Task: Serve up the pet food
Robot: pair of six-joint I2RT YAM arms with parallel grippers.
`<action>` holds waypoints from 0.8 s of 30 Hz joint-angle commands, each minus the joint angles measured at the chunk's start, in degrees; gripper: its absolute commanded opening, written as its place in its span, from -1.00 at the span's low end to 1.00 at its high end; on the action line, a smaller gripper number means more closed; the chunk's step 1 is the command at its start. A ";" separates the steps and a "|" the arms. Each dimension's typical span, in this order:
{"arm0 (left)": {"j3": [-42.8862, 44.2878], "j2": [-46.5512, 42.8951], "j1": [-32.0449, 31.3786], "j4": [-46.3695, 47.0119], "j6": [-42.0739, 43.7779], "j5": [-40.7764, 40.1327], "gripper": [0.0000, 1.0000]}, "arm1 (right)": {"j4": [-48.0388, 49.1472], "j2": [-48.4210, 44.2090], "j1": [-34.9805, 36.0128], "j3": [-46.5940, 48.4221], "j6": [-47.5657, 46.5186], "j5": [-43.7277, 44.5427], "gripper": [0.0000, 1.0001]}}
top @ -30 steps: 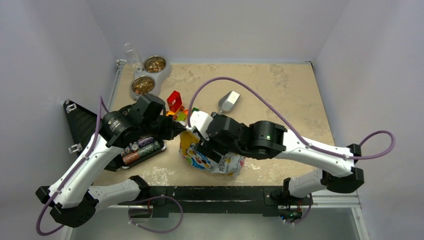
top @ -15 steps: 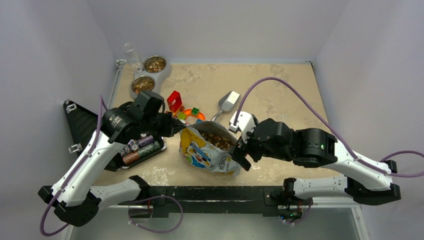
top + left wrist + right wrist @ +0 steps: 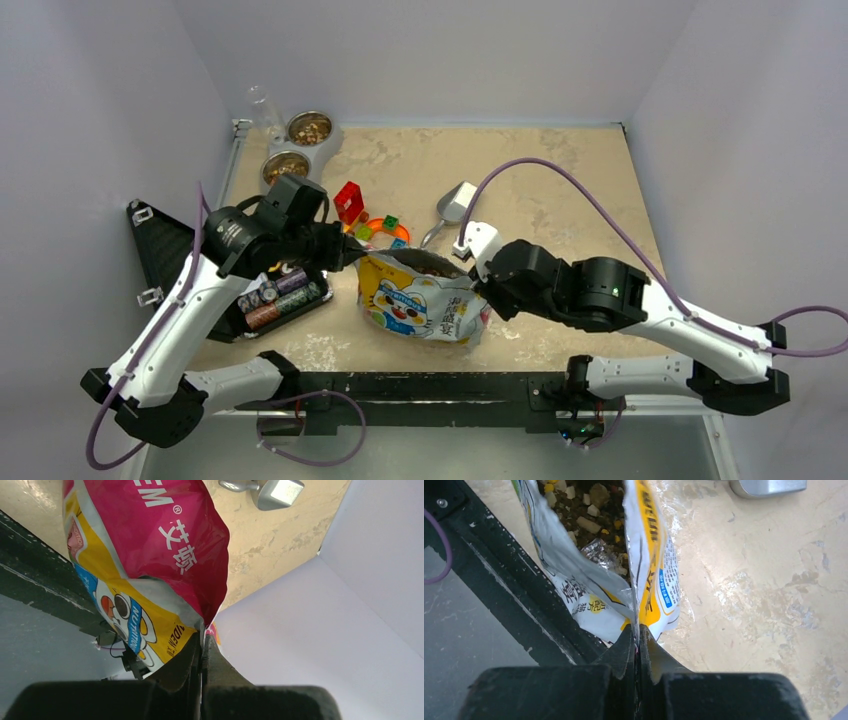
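Note:
A colourful pet food bag [image 3: 420,308] lies near the table's front edge with its mouth held apart. Brown pet food [image 3: 427,264] shows inside the mouth, and the right wrist view looks down on the pellets [image 3: 594,510]. My left gripper [image 3: 353,254] is shut on the bag's left rim, pinching the foil [image 3: 203,632]. At the opposite side, my right gripper [image 3: 481,291] is shut on the right rim [image 3: 638,630]. A double metal bowl [image 3: 268,186] at the back left holds kibble. A grey scoop [image 3: 457,204] lies behind the bag.
Coloured toy blocks [image 3: 350,203] sit just behind the bag's left side. A black case of poker chips [image 3: 284,300] lies under the left arm. A clear bottle [image 3: 263,106] stands by the bowls. A black rail [image 3: 430,385] runs along the front edge.
The right arm moved over the bag to its right with the gripper open, then shut on the bag's right rim. The left gripper kept its hold.

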 commanded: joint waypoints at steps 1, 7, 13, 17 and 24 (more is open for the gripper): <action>5.97 -2.09 4.56 -2.28 4.22 -6.03 -1.00 | -5.70 -5.90 -0.56 -4.37 3.69 9.48 -1.00; 7.23 -2.64 7.44 -7.00 9.37 -6.20 -1.00 | -0.01 -10.43 -0.56 -4.70 0.30 3.86 -1.00; 5.52 -4.03 7.45 -8.50 11.61 -1.60 -0.76 | 6.04 -6.79 -0.56 -1.29 -2.66 1.71 -1.00; 4.89 -5.12 7.45 -10.12 12.77 -0.49 -0.08 | 6.45 -7.38 -0.59 -1.46 -3.70 -0.49 -1.00; 2.19 -3.93 7.37 -3.16 15.62 9.36 0.38 | 5.79 -7.32 -0.59 -3.60 -5.52 -4.10 -1.00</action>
